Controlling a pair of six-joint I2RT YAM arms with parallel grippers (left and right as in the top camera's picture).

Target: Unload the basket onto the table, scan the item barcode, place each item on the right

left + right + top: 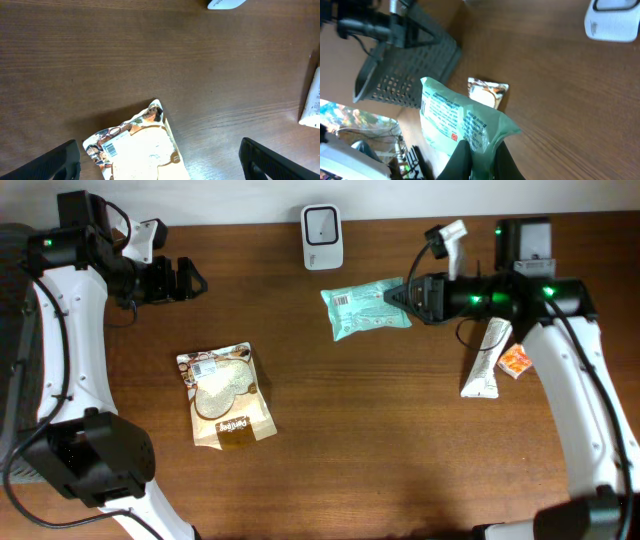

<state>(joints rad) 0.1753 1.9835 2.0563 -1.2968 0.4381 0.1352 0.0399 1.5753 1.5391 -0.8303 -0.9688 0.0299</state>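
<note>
a dark wooden table (330, 440) seen from above, with a robot arm on each side. the right gripper (396, 296) is pressed together on one edge of a pale teal packet (362, 310), pinching it. the packet stretches away from the claw toward the middle of the table, its printed face and a small barcode label turned upward. it sits near a white barcode scanner (322, 237) that stands at the far edge of the table; the packet is just in front of the scanner and a little to the right of it, not touching it. from the right wrist camera the packet's crinkled end is caught between the two dark fingers (461, 161), with the scanner off to the upper right and a grey mesh basket (410, 65) beyond the table's edge. the left gripper (195, 280) hovers over the far left of the table with its claw spread wide and nothing between its fingers. in front of it a brown and white pouch (225, 395) lies flat on the wood. under the right arm lie a white tube (485, 365) and, just beside it, a small orange sachet (515, 361).
</note>
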